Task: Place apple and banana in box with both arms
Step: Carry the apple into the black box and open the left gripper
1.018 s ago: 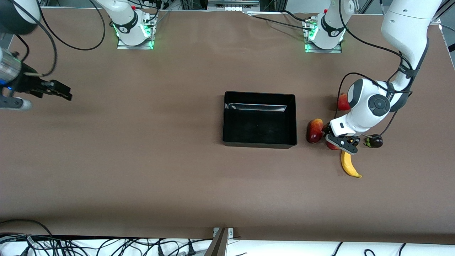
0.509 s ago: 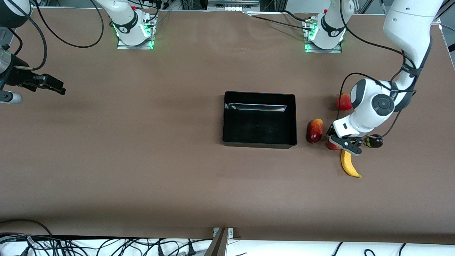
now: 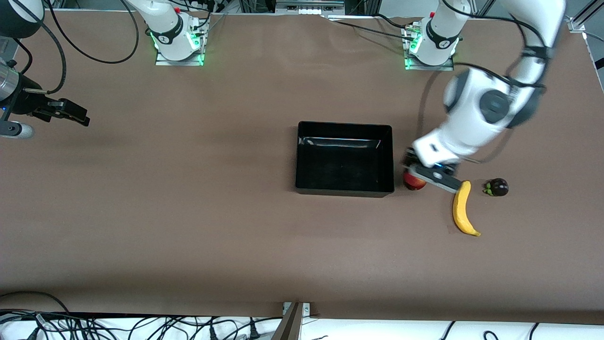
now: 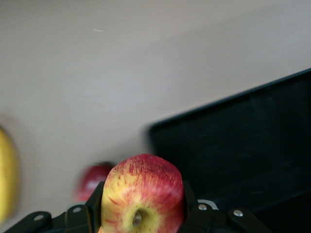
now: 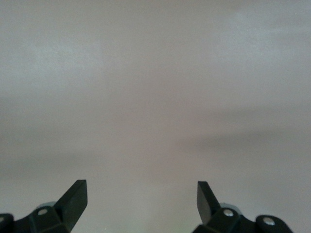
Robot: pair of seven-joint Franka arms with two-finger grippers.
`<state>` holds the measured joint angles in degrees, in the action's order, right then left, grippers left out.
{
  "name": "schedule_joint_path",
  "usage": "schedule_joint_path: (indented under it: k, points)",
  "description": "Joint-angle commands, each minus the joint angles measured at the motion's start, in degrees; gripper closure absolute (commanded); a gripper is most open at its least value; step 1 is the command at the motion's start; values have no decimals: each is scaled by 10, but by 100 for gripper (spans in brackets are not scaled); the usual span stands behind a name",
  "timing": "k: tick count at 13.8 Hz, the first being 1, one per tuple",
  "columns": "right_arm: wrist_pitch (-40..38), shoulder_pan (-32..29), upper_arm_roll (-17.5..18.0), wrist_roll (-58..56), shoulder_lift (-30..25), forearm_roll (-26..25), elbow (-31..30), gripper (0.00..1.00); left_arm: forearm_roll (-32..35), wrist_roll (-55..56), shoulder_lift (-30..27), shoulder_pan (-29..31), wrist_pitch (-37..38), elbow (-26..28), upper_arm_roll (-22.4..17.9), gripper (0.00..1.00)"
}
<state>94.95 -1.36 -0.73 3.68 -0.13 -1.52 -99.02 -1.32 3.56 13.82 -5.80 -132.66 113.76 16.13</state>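
Brown surface (image 3: 188,212) is carrying a glossy black box (image 3: 344,191) at its middle, with a curved yellow banana (image 3: 461,210) and a small dark purple fruit (image 3: 496,187) lying toward the left arm's end. Left end effector (image 3: 432,177) is hanging just beside the box wall, over a red fruit (image 3: 414,183), clenching the apple (image 4: 142,194), red-streaked over yellow with a dimpled top. Right end effector (image 3: 71,113) is waiting at the right arm's end, its fingers (image 5: 73,199) spreading apart over bare surface.

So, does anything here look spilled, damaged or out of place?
Nothing stands out. The left end effector holds the apple in the air beside the upright, empty box. The banana lies whole on the table. The right end effector waits open.
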Motion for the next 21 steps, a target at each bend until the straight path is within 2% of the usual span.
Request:
schedule_joint_path:
  k: [1,7,12,13,14,17,19,21]
  points:
    - [-6,-7,9,3,-3,-9,1,0,-11,163,36,-85,4,-20,-4,100]
    - [-7,-8,8,4,-3,-8,0,0,-12,312,159,-208,-82,-80,-12,100]
    - [-7,-8,8,4,-1,-7,0,0,-8,312,219,-242,-110,-97,-33,99]
    - [-7,-8,8,4,-1,-7,0,0,-8,307,221,-243,-110,-96,-33,56]
    - [-7,-8,8,4,-1,-7,0,0,-6,310,221,-243,-110,-96,-34,1]
    - [-15,-8,8,4,-1,-7,1,0,-6,314,188,-236,-99,-89,-34,0]
    - [-15,-8,8,4,-1,-7,1,0,-5,305,142,-188,-31,-91,-34,0]
    - [-15,-8,8,4,0,-7,0,0,-4,257,110,-115,0,-87,-33,0]
